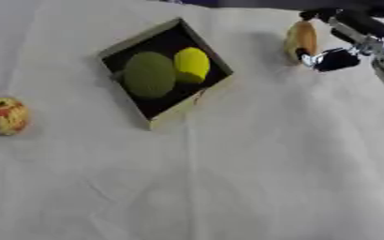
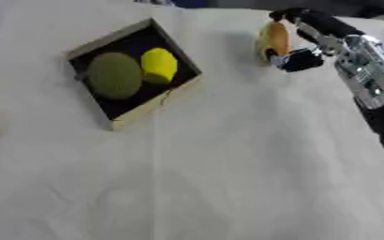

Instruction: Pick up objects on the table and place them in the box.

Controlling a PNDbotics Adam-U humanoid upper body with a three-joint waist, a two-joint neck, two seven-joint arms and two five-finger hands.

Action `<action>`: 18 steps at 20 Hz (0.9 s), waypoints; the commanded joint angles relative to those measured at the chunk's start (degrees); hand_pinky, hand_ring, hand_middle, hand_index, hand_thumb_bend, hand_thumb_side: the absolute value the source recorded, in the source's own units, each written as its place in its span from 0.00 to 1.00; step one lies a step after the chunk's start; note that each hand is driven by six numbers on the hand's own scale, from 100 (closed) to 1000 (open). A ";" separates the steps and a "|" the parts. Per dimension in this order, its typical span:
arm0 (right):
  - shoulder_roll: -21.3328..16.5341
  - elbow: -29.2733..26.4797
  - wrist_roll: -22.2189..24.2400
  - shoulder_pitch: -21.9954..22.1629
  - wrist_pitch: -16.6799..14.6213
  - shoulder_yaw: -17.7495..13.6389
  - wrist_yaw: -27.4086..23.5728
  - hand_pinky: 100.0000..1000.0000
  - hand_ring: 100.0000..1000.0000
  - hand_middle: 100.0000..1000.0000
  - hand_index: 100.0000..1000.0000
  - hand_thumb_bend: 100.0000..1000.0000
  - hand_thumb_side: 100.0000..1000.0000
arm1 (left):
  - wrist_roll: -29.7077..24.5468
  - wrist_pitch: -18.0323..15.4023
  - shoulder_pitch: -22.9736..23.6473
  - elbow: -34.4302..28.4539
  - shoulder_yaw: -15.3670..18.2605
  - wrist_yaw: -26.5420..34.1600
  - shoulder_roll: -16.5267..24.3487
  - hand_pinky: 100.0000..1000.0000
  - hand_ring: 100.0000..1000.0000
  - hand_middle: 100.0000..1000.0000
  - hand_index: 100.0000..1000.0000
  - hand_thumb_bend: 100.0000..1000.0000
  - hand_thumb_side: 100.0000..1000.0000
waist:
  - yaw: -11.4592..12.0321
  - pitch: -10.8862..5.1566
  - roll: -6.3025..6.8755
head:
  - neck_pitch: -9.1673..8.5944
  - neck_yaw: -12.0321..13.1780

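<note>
A shallow box (image 1: 188, 114) with a black inside lies askew at the upper middle of the white cloth. In it sit a green round fruit (image 1: 149, 74) and a yellow fruit (image 1: 192, 64). My right hand (image 2: 316, 40) comes in from the upper right, its fingers and thumb open at an orange-yellow oblong fruit (image 2: 273, 40), to the right of the box. A red and yellow apple (image 1: 5, 116) rests on the cloth at the far left, apart from the box. My left hand shows in neither view.
A wrinkled white cloth (image 1: 228, 187) covers the whole table. My right forearm (image 2: 367, 79) runs down the right edge. A dark strip lies along the far edge.
</note>
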 commanded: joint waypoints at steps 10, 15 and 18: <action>-1.17 1.99 -0.26 -0.19 1.10 -1.13 4.61 0.97 1.00 0.89 1.00 0.20 0.37 | 0.28 -0.11 -0.73 -1.14 0.26 -0.56 1.17 0.69 0.75 0.71 0.81 0.00 0.51 | 0.18 0.93 1.19 | -1.22 0.05; -0.99 2.85 -0.13 -0.03 1.03 -1.29 6.52 0.95 1.00 0.88 1.00 0.19 0.42 | 0.39 -0.14 -0.88 -1.14 0.21 -0.65 1.15 0.69 0.75 0.71 0.81 0.00 0.51 | 0.45 1.48 1.20 | -1.45 -0.09; -0.81 3.20 -0.84 0.01 1.38 -1.44 6.57 0.94 1.00 0.87 1.00 0.10 0.43 | 0.43 -0.15 -1.06 -1.14 0.15 -0.70 1.16 0.69 0.75 0.71 0.81 0.00 0.51 | 0.63 1.76 1.22 | -1.58 -0.15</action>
